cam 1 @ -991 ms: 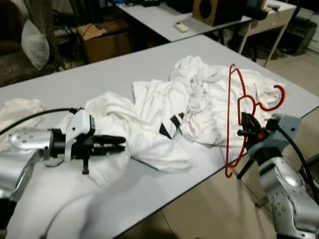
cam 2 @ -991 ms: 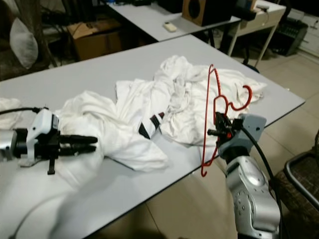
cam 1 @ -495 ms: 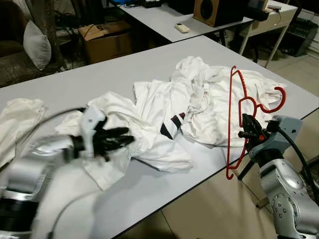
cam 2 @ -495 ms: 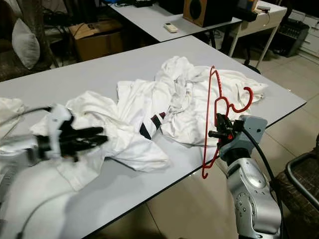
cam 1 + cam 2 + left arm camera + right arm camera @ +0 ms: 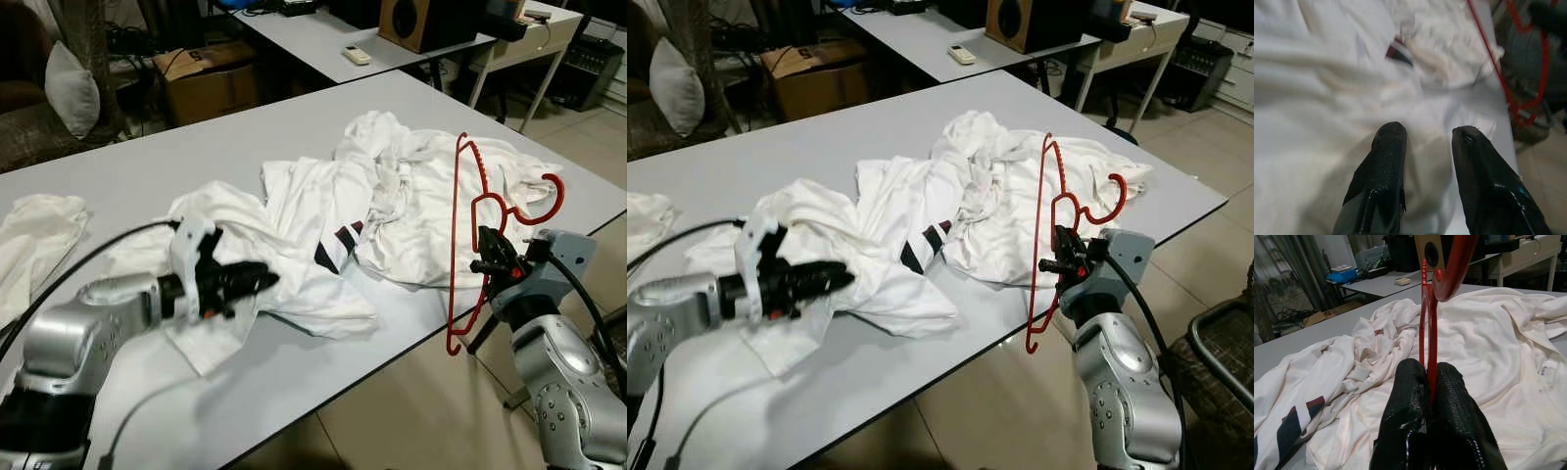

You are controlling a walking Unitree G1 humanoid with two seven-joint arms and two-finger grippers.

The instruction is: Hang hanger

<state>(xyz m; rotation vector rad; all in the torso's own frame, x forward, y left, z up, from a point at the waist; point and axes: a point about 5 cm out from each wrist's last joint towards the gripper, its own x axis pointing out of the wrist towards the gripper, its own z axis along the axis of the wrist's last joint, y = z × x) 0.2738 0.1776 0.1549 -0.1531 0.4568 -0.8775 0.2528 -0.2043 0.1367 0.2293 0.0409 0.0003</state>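
Note:
A red wire hanger (image 5: 1449, 276) stands upright beside the grey table's (image 5: 147, 157) right edge, its hook (image 5: 554, 192) pointing right. My right gripper (image 5: 487, 257) is shut on the hanger's wire just below the neck, fingers (image 5: 1410, 396) pressed on the wire. A heap of white clothes (image 5: 402, 196) lies on the table behind it, including a shirt with dark stripes (image 5: 333, 240). My left gripper (image 5: 263, 281) hovers low over a crumpled white garment (image 5: 225, 211) at the heap's left end, open, its fingers (image 5: 1388, 147) apart above the cloth.
Another white cloth (image 5: 34, 230) lies at the table's far left. Behind stand a second table with a remote (image 5: 356, 54) and a speaker (image 5: 421, 20), a cardboard box (image 5: 206, 78) and a cushion (image 5: 73, 88). Tiled floor (image 5: 411, 411) lies off the table's front right.
My left arm has swung and its gripper has moved right, further onto the crumpled garment. The right gripper with the hanger has barely shifted.

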